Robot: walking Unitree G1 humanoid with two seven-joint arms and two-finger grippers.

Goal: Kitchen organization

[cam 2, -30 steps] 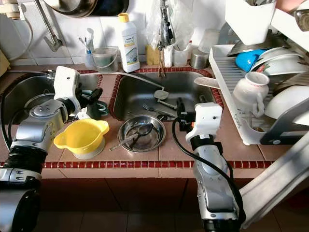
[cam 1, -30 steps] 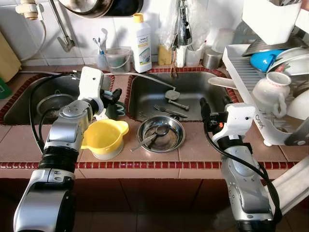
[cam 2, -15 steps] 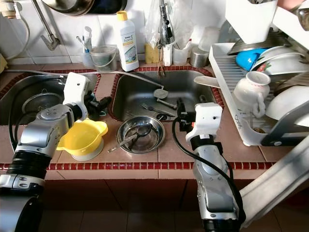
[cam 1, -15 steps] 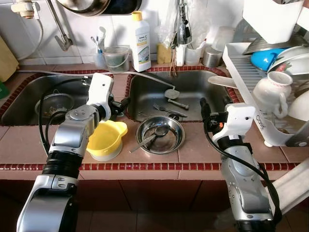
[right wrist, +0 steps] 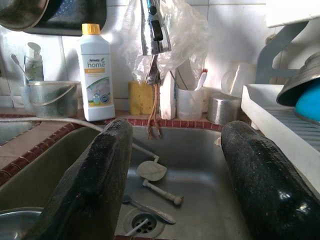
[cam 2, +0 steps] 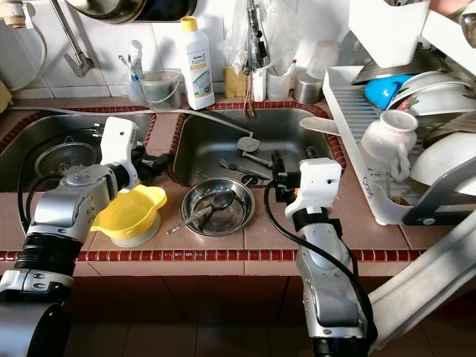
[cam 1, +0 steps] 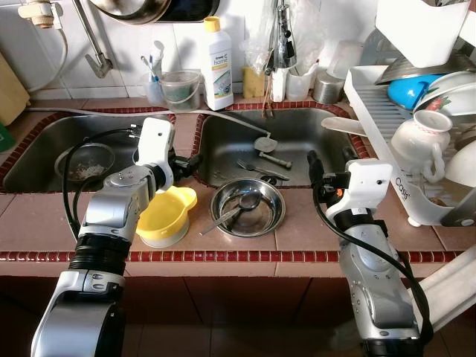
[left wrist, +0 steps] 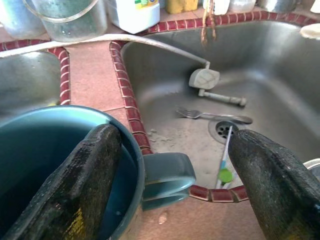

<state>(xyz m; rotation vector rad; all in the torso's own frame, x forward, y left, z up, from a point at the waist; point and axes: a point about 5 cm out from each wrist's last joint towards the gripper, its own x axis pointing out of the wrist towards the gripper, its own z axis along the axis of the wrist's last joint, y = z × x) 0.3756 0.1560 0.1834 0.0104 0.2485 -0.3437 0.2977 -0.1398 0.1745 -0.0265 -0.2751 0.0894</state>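
Observation:
A teal mug (left wrist: 55, 150) stands on the tiled strip between the two sinks, its handle (left wrist: 167, 172) turned toward the right sink. My left gripper (left wrist: 172, 137) is open and straddles the mug's wall and handle, one finger (left wrist: 85, 175) inside the rim and the other outside. In the eye views that gripper (cam 1: 186, 161) sits just above a yellow bowl (cam 1: 165, 217). A steel bowl (cam 1: 249, 208) with a spoon (cam 1: 227, 216) rests on the counter to the right. My right gripper (cam 1: 314, 172) hovers open at the right sink's front edge, holding nothing.
The right sink (cam 1: 297, 134) holds a fork, a plug and a brush. A strainer (cam 1: 85, 160) lies in the left sink. A detergent bottle (cam 1: 219, 56) and a small pail (cam 1: 181, 89) stand at the back. The dish rack (cam 1: 372, 97) with a white jug (cam 1: 416, 141) crowds the right.
My left arm has swung right and down, bringing its fingers over the teal mug, which the wrist now hides in the eye views. The right arm has stayed put.

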